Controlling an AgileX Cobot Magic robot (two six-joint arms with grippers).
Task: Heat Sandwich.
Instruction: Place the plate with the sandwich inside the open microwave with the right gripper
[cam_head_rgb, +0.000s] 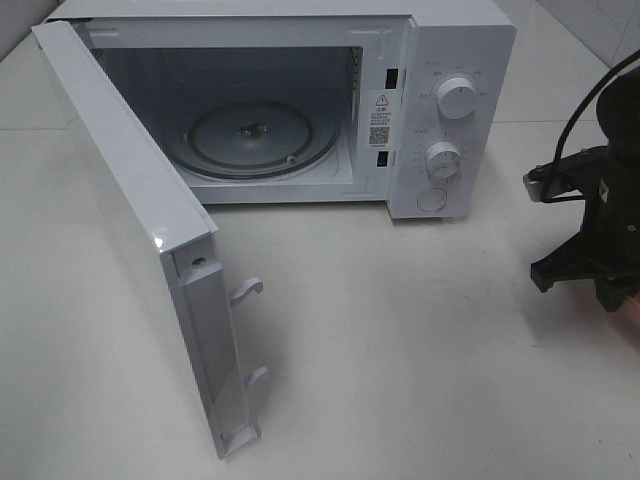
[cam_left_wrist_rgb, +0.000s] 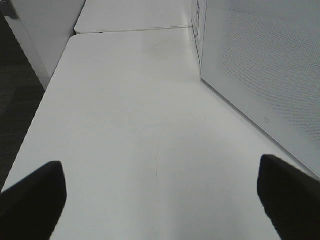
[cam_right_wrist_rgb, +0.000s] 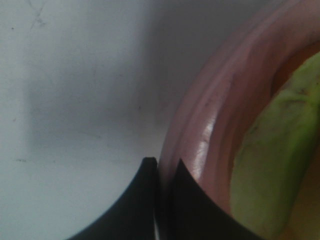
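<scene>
The sandwich (cam_right_wrist_rgb: 270, 165) is sitting on the pink plate (cam_right_wrist_rgb: 210, 115), well to the right of the microwave (cam_head_rgb: 455, 60). The right gripper (cam_right_wrist_rgb: 161, 167) is pinching the plate's rim. Only a thin slit is showing between its jaws, with one finger lying on the table (cam_right_wrist_rgb: 75, 100) side and the other over the rim. The sandwich is lying further in on the plate, near the fingers but apart from them.

In the wrist view only a blurred green layer and a touch of yellow-orange are showing, and the frame is cutting off the rest. From above, the right arm (cam_head_rgb: 600, 220) is covering the sandwich, and the plate is peeking out as a reddish sliver at the picture's right edge.

The microwave is standing at the back with its door (cam_head_rgb: 130, 230) hanging wide open to the left and the glass tray (cam_head_rgb: 262, 140) lying inside. A broad stretch of white table is lying between the right arm and the opening. The left gripper (cam_left_wrist_rgb: 160, 175) is hovering over the table beside the door, jaws spread wide and holding nothing.
</scene>
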